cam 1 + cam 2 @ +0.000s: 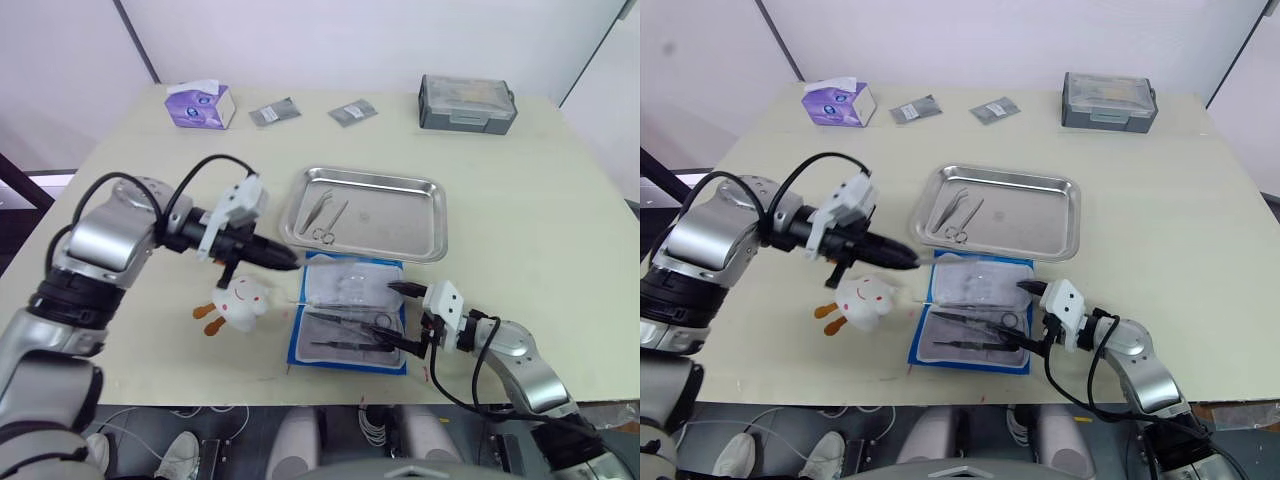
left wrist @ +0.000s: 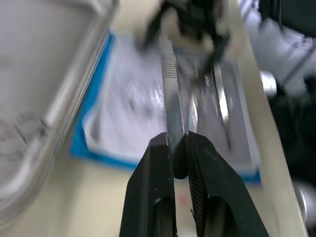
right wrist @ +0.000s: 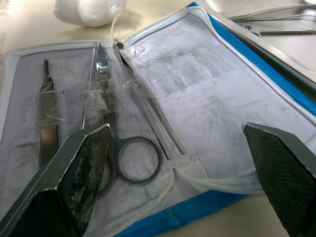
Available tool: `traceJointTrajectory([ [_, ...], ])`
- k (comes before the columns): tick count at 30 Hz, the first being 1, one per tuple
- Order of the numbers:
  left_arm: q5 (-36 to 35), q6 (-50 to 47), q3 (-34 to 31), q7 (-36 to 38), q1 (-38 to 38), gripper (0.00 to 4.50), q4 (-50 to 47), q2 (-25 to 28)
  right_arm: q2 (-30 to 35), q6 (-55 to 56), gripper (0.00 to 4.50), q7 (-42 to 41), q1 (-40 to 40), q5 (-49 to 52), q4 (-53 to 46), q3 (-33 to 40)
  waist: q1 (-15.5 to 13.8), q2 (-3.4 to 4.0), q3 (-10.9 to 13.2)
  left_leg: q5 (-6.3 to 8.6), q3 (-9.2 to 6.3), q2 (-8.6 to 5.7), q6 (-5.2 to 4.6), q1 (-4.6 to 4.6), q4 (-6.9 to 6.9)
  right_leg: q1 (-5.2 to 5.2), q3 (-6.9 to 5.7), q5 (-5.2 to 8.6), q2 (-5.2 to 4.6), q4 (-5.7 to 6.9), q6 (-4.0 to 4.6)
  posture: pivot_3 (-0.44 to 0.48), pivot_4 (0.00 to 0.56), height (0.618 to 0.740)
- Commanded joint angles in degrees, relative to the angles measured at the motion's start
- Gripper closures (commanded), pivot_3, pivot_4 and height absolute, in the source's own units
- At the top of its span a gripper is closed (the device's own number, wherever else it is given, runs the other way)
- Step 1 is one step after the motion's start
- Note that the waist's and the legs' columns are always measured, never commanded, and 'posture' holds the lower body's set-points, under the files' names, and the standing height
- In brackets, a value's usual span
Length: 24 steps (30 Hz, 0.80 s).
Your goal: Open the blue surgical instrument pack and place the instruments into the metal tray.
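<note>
our left gripper [image 2: 178, 148] pinches a thin tool [image 2: 171, 94] over the open pack [image 1: 350, 312], which lies just before the tray [image 1: 366, 211]. our right gripper [image 3: 177, 143] is spread over the pack's right side.

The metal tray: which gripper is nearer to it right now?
Left. The left gripper, shut on a thin silver instrument, sits just off the metal tray's near-left corner. The right gripper is open over the blue surgical instrument pack, farther toward the robot.

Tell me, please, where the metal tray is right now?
The metal tray sits mid-table in the head views, just beyond the opened blue pack.
</note>
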State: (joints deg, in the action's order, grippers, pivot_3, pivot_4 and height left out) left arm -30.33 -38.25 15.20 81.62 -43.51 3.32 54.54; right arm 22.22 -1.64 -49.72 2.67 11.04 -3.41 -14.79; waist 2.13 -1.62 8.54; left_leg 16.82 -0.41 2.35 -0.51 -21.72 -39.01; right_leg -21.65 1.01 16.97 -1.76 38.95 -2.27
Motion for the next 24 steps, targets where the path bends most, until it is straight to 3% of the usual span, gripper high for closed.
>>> traceJointTrajectory([
  [1, -1.7, -8.8, -5.8, -12.7, -2.1, 4.48, -1.5, -6.3, 0.1, -2.1, 0.0, -0.2, -1.7, -2.4, 5.3, -2.9, 0.0, 0.06, 0.0, 0.0, 0.01, 0.0, 0.0, 0.0, 0.0, 0.0, 0.02, 0.0, 0.0, 0.0, 0.0, 0.0, 0.15, 0.74],
  [6, -0.3, -16.5, -10.9, -29.3, -3.2, 4.48, -1.9, -16.4, 0.0, -1.9, 0.0, -0.2, -1.4, -2.4, 5.6, -2.8, 0.1, 0.02, 0.0, 0.0, -0.08, -0.04, 0.0, 0.03, -0.01, 0.03, 0.02, -0.01, -0.03, 0.05, 0.0, 0.0, 0.15, 0.74],
  [14, 10.4, -20.6, -12.0, -59.1, -3.6, 4.48, -2.2, -34.4, 0.0, -1.4, 0.0, -0.1, -1.1, -2.5, 6.4, -2.4, 0.1, -0.1, -0.1, -0.01, -0.11, -0.08, 0.01, 0.02, -0.04, 0.08, 0.02, -0.05, -0.12, 0.03, 0.03, 0.0, 0.15, 0.74],
  [24, 15.8, -21.8, -11.8, -70.1, -2.6, 4.48, 0.9, -42.9, 0.2, -1.6, 0.0, -0.1, -0.9, -2.3, 6.3, -2.0, 0.0, -0.08, -0.1, -0.03, -0.11, -0.1, 0.05, 0.03, -0.02, 0.07, 0.04, -0.07, -0.15, 0.04, 0.05, 0.0, 0.15, 0.74],
])
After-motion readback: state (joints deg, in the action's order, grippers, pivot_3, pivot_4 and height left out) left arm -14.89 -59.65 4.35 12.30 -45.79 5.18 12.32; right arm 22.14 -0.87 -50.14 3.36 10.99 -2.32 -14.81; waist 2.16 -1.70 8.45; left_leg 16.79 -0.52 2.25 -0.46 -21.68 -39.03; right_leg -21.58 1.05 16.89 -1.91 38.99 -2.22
